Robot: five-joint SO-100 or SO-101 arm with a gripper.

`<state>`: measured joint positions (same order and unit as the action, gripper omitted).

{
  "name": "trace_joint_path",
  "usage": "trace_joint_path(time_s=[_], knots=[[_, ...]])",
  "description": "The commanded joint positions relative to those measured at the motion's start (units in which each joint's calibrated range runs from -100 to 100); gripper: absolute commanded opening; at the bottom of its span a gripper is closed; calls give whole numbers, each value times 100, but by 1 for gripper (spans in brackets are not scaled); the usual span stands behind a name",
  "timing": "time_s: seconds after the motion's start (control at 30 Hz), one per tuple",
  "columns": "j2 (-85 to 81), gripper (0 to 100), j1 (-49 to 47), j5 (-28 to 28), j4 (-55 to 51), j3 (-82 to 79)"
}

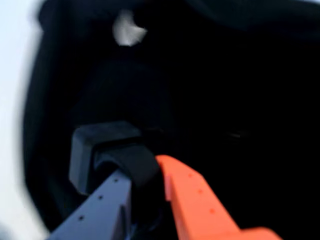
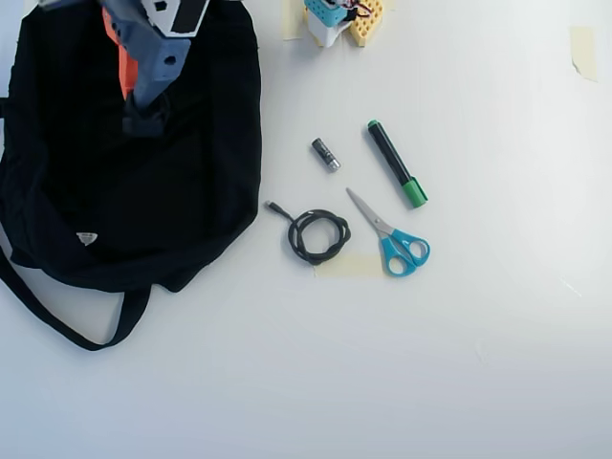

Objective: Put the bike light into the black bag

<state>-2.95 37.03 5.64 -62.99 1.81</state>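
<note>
The black bag lies at the left of the overhead view, with a small white label and a long strap. My gripper hangs over the bag's upper part. In the wrist view the gripper is shut on the bike light, a small black chunky block with a strap loop, held between the grey finger and the orange finger. Dark bag fabric fills the wrist view behind the light, and the white label shows near the top.
On the white table to the right of the bag lie a small battery, a coiled black cable, blue-handled scissors and a green marker. A yellow and blue block stands at the top edge.
</note>
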Motion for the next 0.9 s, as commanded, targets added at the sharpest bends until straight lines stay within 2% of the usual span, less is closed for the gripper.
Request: trace_joint_path(time_s=[0.0,0.13,0.2,0.33,0.4,0.47,0.53,0.67,0.77,0.83,0.87], knots=[[552,2,440,23,304,349],[1739,2,1256,28,959,412],[2278,2,1749,170,967,439],[2627,3,2026,243,907,349],[2510,19,1929,243,890,358],[2311,42,1704,243,605,682],[1589,48,1495,238,390,718],[-37,49,747,222,-308,709],[-1158,46,-749,249,-342,637],[-1672,28,-1803,254,-463,628],[-1805,22,-2200,254,-549,628]])
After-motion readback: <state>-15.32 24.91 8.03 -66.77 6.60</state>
